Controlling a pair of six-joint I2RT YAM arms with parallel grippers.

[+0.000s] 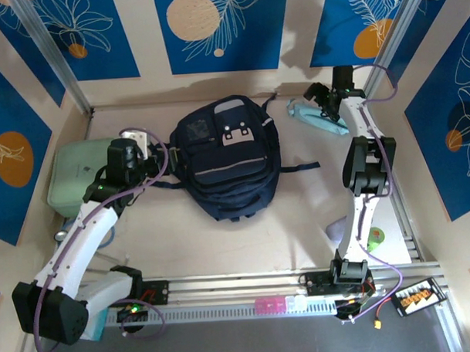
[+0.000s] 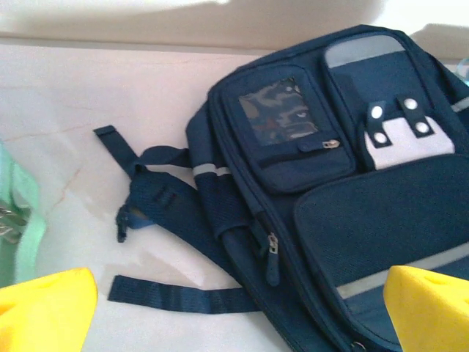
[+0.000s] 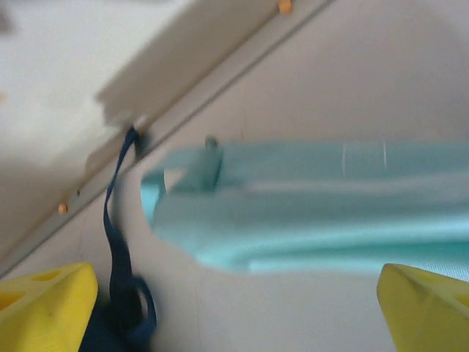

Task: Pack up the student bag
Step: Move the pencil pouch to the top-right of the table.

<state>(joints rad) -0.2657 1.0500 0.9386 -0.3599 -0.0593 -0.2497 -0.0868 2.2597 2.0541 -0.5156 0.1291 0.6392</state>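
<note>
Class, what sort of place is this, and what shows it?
Probably a robot test cell: two white-and-black arms bolted to an aluminium rail, blue leaf-patterned panels walling the pale table.

A large navy-blue fabric backpack (image 1: 227,157) is laid flat, front side up, mid-table (image 1: 298,220), with a white buckle patch, a thin light stripe across its front pocket and dark straps splayed sideways.

Student bag (image 1: 227,157): navy woven cloth, matt, coarse weave; white patch (image 2: 409,147) smooth. Table (image 1: 298,220): pale, smooth, faint sheen. Far-right teal case (image 3: 330,205): smooth fabric, slight gloss.
</note>
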